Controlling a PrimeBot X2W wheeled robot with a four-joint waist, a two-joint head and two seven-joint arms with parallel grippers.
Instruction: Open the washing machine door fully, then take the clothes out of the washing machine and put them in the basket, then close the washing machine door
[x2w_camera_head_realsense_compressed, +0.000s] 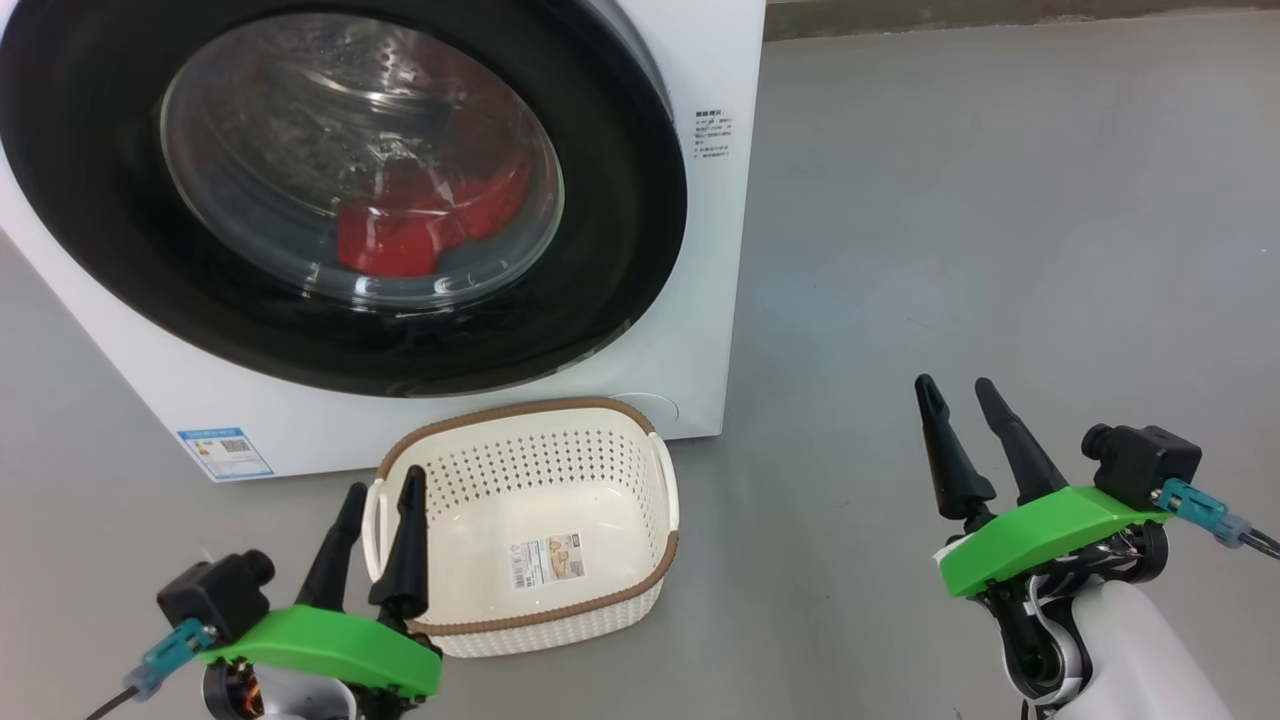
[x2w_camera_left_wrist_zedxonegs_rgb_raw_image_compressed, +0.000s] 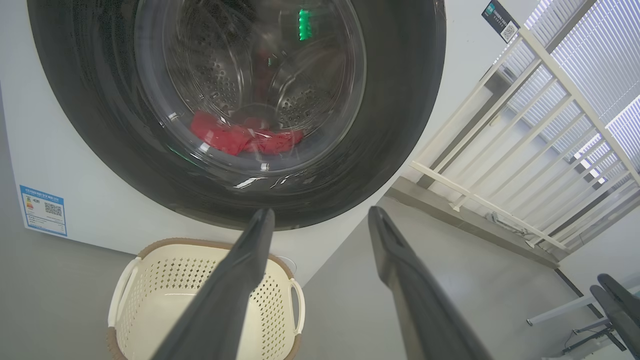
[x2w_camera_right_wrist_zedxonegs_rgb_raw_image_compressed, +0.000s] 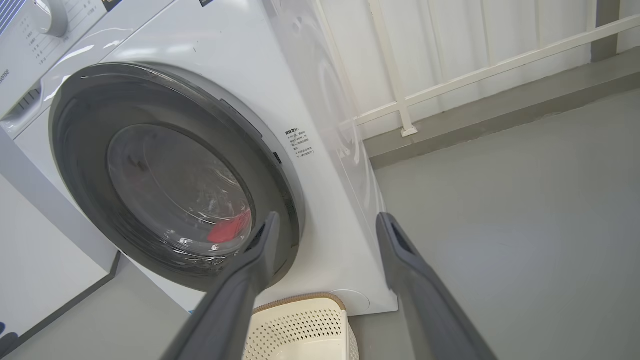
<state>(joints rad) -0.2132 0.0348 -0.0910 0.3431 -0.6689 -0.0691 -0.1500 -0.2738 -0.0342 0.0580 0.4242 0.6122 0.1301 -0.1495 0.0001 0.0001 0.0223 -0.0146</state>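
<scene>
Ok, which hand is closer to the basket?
The left hand, its fingers beside the basket's left rim; the right hand sits apart over the floor, off to the basket's right.

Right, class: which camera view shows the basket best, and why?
Head view: nearly the whole basket shows, with rim, handles and label. Left wrist view cuts off its near end; right wrist view, all but its far end.

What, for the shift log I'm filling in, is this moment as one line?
door: shut | clothes: inside washer | basket: no clothes | left gripper: open, empty | right gripper: open, empty
</scene>
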